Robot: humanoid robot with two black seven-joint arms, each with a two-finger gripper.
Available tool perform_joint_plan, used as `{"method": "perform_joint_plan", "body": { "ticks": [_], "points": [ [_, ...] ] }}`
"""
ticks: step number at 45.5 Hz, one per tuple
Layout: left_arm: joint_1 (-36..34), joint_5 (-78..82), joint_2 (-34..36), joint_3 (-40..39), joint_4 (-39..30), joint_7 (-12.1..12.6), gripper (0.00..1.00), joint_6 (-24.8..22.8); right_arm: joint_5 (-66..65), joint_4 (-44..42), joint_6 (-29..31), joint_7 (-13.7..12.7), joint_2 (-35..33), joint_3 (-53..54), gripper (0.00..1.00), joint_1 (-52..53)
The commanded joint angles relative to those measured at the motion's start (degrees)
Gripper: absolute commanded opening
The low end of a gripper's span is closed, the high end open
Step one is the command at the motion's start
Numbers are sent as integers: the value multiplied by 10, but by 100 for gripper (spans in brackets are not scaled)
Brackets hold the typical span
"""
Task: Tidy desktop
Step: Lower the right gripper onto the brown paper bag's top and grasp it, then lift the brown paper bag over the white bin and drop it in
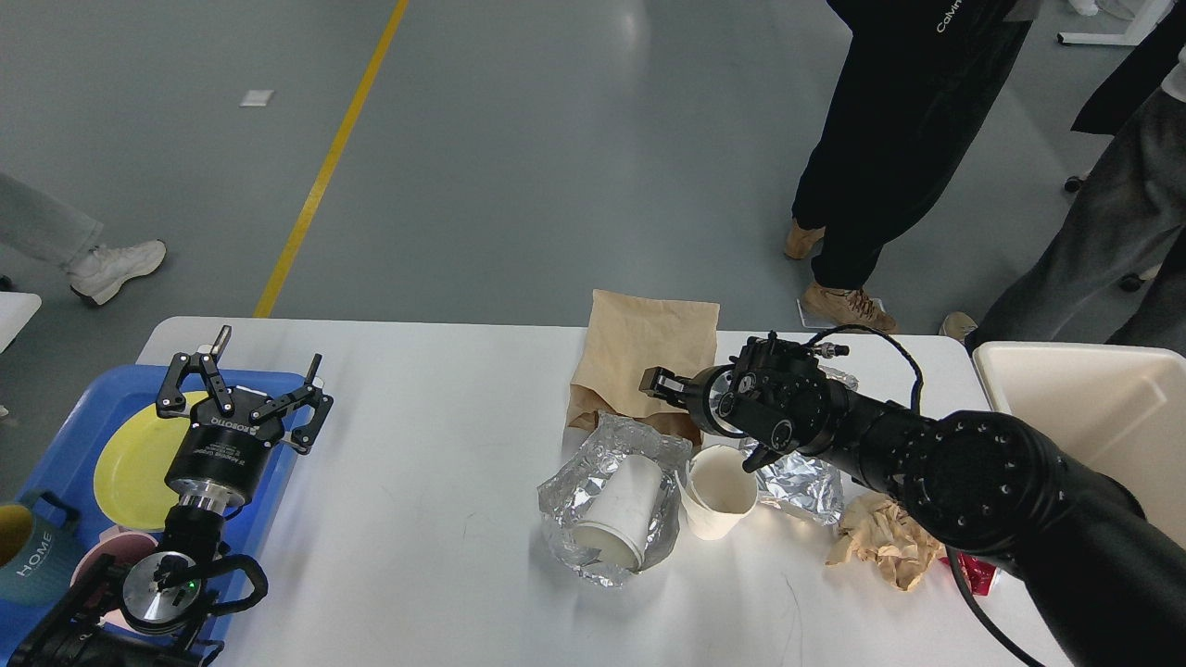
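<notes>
Right tool (pixel 690 415) end-on, fingers indistinct

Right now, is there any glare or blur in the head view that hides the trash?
Head view: sharp overall; overhead light glares off the grey floor and the crumpled foil, and a bright patch washes the desktop beside the paper cup. The right gripper is dark, its fingers hard to separate.

Two black arms, silver wrist ring, white-lettered left gripper (pixel 243 387), looping black cable.
</notes>
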Motion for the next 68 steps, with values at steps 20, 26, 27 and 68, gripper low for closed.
{"method": "perform_joint_plan", "body": {
  "ticks": [20, 26, 27, 68],
  "points": [
    [0, 0, 0, 0, 0, 0, 97, 0, -34, 6, -15, -7, -1, -1, 0, -3],
    [0, 0, 0, 0, 0, 0, 97, 0, -34, 8, -16, -7, -1, 0, 0, -3],
    [0, 0, 0, 0, 0, 0, 97, 0, -34, 8, -16, -7, -1, 0, 0, -3],
    [0, 0, 0, 0, 0, 0, 97, 0, 46, 439, 44, -80, -189, -124, 0, 482]
  ]
}}
